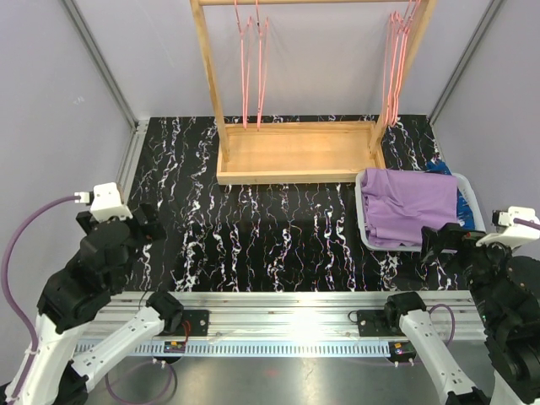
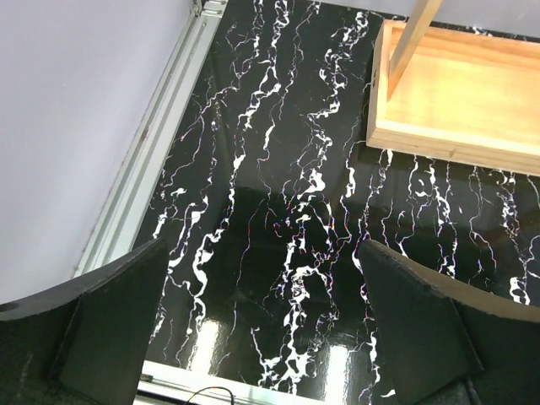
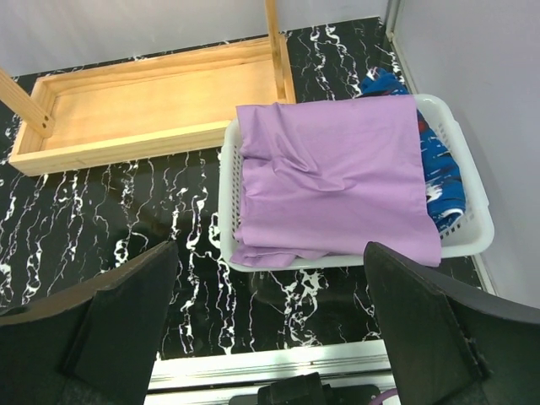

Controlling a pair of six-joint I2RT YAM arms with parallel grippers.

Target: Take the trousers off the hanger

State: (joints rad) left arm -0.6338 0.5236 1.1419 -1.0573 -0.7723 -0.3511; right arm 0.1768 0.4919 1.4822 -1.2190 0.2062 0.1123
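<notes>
The lilac purple trousers point(image 1: 408, 202) lie folded in a white basket point(image 1: 361, 211) at the right; they also show in the right wrist view point(image 3: 329, 181). The dark blue patterned trousers point(image 1: 460, 202) lie under them, peeking out at the right point(image 3: 439, 169). Pink hangers point(image 1: 251, 63) hang bare on the wooden rack, more at the right post point(image 1: 396, 59). My left gripper point(image 1: 143, 221) is open and empty above the left of the table point(image 2: 261, 278). My right gripper point(image 1: 443, 240) is open and empty just in front of the basket point(image 3: 270, 287).
The wooden rack's tray base point(image 1: 295, 152) stands at the back middle, with uprights on both sides. The basket rim point(image 3: 228, 186) sits close to the right wall. An aluminium rail point(image 1: 287, 308) runs along the near table edge. Grey walls close in the left and right.
</notes>
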